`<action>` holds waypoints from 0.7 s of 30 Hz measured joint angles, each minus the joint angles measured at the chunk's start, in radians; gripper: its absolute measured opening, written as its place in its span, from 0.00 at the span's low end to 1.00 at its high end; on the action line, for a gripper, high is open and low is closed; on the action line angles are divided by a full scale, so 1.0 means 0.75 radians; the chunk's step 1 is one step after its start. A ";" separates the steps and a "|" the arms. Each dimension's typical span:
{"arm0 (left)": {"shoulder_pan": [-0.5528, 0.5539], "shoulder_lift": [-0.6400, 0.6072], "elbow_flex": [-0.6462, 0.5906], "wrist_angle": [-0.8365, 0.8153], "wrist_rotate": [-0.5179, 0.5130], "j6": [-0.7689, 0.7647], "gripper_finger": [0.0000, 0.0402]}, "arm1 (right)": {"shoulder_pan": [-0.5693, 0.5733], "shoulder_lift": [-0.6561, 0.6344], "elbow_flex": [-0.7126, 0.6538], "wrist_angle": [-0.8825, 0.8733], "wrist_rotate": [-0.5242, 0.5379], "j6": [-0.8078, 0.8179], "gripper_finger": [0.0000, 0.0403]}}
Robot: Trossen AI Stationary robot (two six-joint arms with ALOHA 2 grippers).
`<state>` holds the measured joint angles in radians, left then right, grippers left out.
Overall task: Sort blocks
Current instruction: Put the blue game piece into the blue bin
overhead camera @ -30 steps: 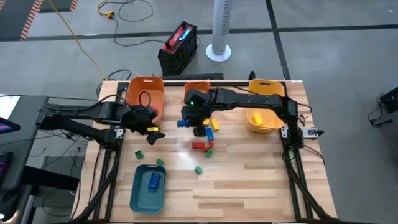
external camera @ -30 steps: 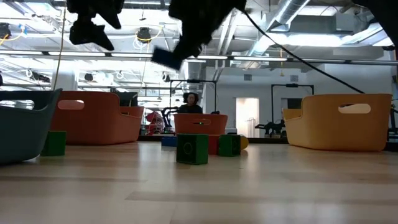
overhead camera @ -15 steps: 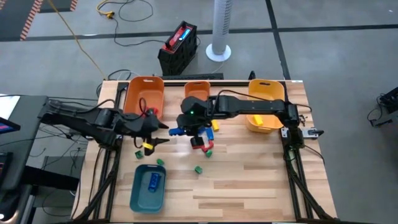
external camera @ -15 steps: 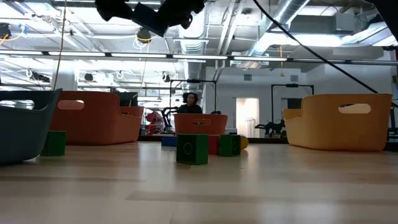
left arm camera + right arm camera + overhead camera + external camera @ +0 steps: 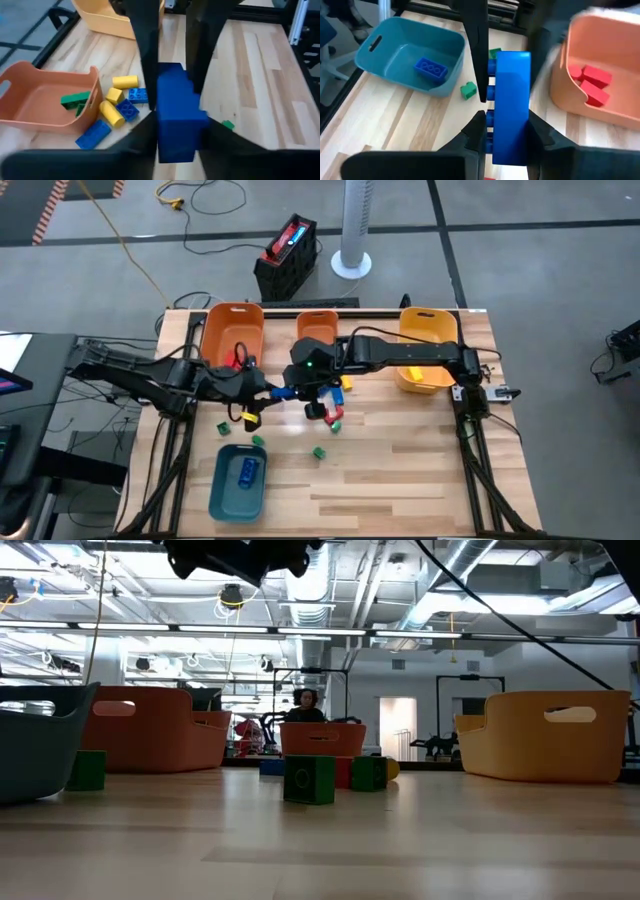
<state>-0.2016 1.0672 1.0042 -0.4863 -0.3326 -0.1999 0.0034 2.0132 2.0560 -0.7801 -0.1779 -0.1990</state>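
Note:
A blue brick [image 5: 283, 392] hangs above the table's middle between my two grippers, well clear of the wood. My left gripper [image 5: 272, 393] reaches in from the table's left and is shut on one end [image 5: 177, 145]. My right gripper [image 5: 296, 391] reaches in from the right and is shut on the other end [image 5: 509, 145]. Below them loose blocks lie on the table: red [image 5: 318, 412], green [image 5: 319, 452], and yellow and blue ones [image 5: 120, 102]. In the low view both grippers [image 5: 235, 558] show only as dark shapes at the top. My left gripper pinches the blue brick's end toward the table's left [image 5: 165, 137] between its two fingers. The fingers come about level from the left. The brick is lifted clear of the table. My right gripper pinches the brick's opposite end between its two fingers, one on the studded face [image 5: 492, 132] and one on the face behind it. The fingers come from the table's right. The brick stands on edge, clear of the table.
A large orange bin [image 5: 232, 335] with red blocks [image 5: 590, 80] stands far left. A small orange bin [image 5: 317, 327] holds green blocks [image 5: 75, 99]. A yellow bin [image 5: 425, 365] is far right, and a teal bin [image 5: 240, 480] with a blue brick is near left.
My right gripper has carried the blue brick up and toward the table's left. My left gripper has gone toward the right, up to the brick, and now has its fingers on the brick's free end.

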 joint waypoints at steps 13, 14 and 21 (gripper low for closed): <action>-0.024 -0.048 0.135 -0.370 0.282 -0.274 0.20 | -0.053 -0.031 0.092 -0.266 -0.018 0.093 0.62; -0.029 -0.051 0.170 -0.437 0.375 -0.317 0.20 | -0.060 -0.035 0.105 -0.297 -0.015 0.091 0.65; -0.205 0.024 0.238 -0.754 0.850 -0.805 0.20 | -0.128 -0.022 0.123 -0.346 0.040 0.116 0.70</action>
<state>-0.3554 1.0854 1.1830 -1.0516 0.3051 -0.8035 -0.0922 1.9967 2.1484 -1.0394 -0.1480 -0.1120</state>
